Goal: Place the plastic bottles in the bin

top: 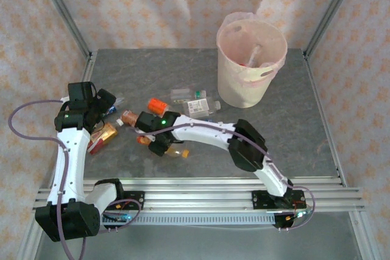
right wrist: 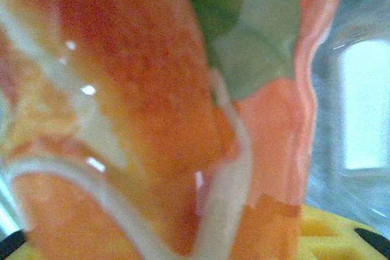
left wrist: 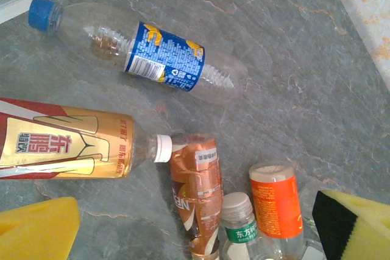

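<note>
Orange-labelled clear plastic bottle (right wrist: 152, 89): working on this one with the right gripper (top: 159, 143), in the middle of the grey stone-patterned table (top: 292, 126), well apart from the tall round cream-white bin (top: 244, 92) with pinkish bag standing at the far right. Gripping the body with the jaws here, with one yellow pad (right wrist: 335, 235) showing under the bottle and no gap visible. Judging the step as the grasp. Doing it well probably meaning squeezing across the round body, not near the cap, and feeling for a firm hold before lifting, so not dragging the neighbour bottles lying just beside. Hovering with the left gripper (top: 106, 103), spread wide and empty, above the blue-labelled clear bottle (left wrist: 164, 59) and the red-and-gold labelled bottle (left wrist: 67, 147). Getting label print and close contact from the wrist cameras; getting the bin, both arms and a probable clear bottle (top: 253, 54) inside it from the top camera.
</note>
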### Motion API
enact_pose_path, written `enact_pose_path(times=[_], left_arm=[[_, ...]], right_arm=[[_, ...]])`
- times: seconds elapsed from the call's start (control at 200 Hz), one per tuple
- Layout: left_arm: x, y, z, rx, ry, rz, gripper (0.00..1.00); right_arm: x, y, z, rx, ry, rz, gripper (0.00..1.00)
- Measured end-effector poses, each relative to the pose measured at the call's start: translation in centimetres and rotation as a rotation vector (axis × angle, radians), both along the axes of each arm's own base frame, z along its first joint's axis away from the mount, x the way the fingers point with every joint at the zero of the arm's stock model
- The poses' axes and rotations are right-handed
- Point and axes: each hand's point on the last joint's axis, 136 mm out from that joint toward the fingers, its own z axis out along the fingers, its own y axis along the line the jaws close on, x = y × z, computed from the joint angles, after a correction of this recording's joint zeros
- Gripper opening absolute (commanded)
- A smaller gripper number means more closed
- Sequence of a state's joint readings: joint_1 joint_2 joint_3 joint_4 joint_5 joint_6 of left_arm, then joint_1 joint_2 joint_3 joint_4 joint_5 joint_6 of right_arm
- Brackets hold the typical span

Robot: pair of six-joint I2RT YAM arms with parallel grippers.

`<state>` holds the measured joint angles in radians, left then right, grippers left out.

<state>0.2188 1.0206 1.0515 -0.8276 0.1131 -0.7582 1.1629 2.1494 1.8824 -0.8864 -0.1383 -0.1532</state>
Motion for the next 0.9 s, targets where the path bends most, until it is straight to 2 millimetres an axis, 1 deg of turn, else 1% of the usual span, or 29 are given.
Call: enact_pose_path(times=[0.09, 0.105, 0.16, 0.24, 0.29, 0.38, 0.435, 0.52, 0.636, 0.691, 0.836, 0.896], left_arm=[[0.0, -0.2, 0.2, -0.003, -0.010, -0.013, 1.00], [-0.1, -0.2, 0.3, -0.003, -0.013, -0.014, 1.00], [-0.1, -0.4, 0.6, -0.004, -0.024, -0.020, 1.00], [-0.2, -0.7, 1.0, -0.006, -0.044, -0.035, 1.00], [-0.2, -0.8, 1.3, -0.005, -0.059, -0.045, 1.00], [-0.2, -1.1, 1.5, -0.011, -0.083, -0.059, 1.00], [-0.1, -1.3, 1.5, -0.016, -0.095, -0.066, 1.00], [0.0, -1.7, 1.4, -0.030, -0.113, -0.082, 1.00], [0.4, -2.2, 1.4, -0.049, -0.144, -0.103, 1.00], [0.6, -2.4, 1.4, -0.060, -0.158, -0.112, 1.00], [1.1, -2.9, 1.2, -0.082, -0.185, -0.128, 1.00], [1.2, -3.0, 1.0, -0.088, -0.189, -0.131, 1.00]], right_arm=[[0.9, -0.5, 4.6, 0.094, -0.032, -0.050, 0.27], [1.3, -0.7, 5.6, 0.117, -0.039, -0.066, 0.27], [2.3, -1.5, 8.4, 0.179, -0.060, -0.110, 0.24], [4.7, -3.7, 12.6, 0.267, -0.106, -0.202, 0.21], [6.1, -5.1, 14.8, 0.313, -0.140, -0.257, 0.19], [9.0, -8.1, 18.8, 0.391, -0.226, -0.372, 0.19], [10.4, -9.7, 20.7, 0.427, -0.272, -0.432, 0.19], [12.4, -12.2, 23.0, 0.466, -0.329, -0.517, 0.19], [15.3, -14.8, 25.9, 0.517, -0.405, -0.616, 0.19], [16.7, -16.3, 27.7, 0.549, -0.443, -0.666, 0.19], [19.9, -20.1, 32.3, 0.658, -0.546, -0.797, 0.20], [21.1, -21.7, 33.7, 0.696, -0.578, -0.853, 0.20]])
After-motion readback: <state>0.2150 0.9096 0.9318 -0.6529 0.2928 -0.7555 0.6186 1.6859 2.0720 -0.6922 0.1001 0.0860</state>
